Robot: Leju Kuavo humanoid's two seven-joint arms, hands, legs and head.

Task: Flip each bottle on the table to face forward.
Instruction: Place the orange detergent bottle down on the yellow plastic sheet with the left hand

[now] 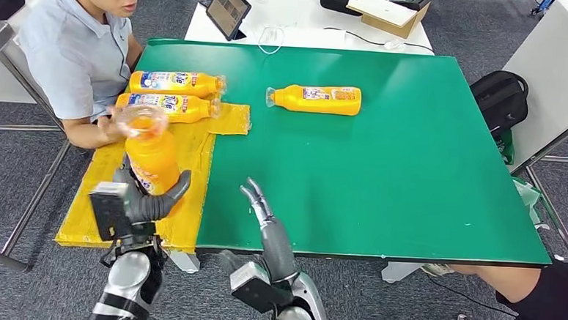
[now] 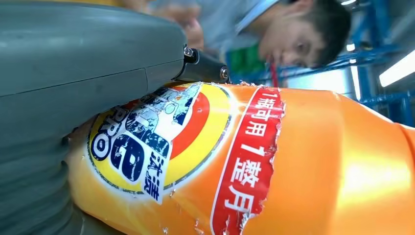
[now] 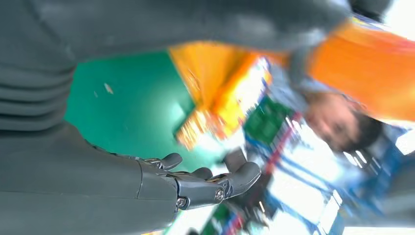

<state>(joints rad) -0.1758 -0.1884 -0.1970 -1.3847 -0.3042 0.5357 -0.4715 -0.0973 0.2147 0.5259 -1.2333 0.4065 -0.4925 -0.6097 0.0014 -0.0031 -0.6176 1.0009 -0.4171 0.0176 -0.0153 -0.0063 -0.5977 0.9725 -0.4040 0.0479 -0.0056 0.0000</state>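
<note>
Left hand [image 1: 147, 200] clamped on raised bottle [image 1: 151, 153], 9 o'clock of worktop [image 1: 412, 174], likely mid-flip; right hand [image 1: 264, 210] splayed, empty

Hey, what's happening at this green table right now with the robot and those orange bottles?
The robot's left hand grips an orange plastic detergent bottle over the yellow mat, its label visible in the left wrist view. A seated person's hand is behind the bottle. Two more orange bottles lie on the mat near the person, and a fourth lies on the green table. The right hand hovers open, holding nothing.
</note>
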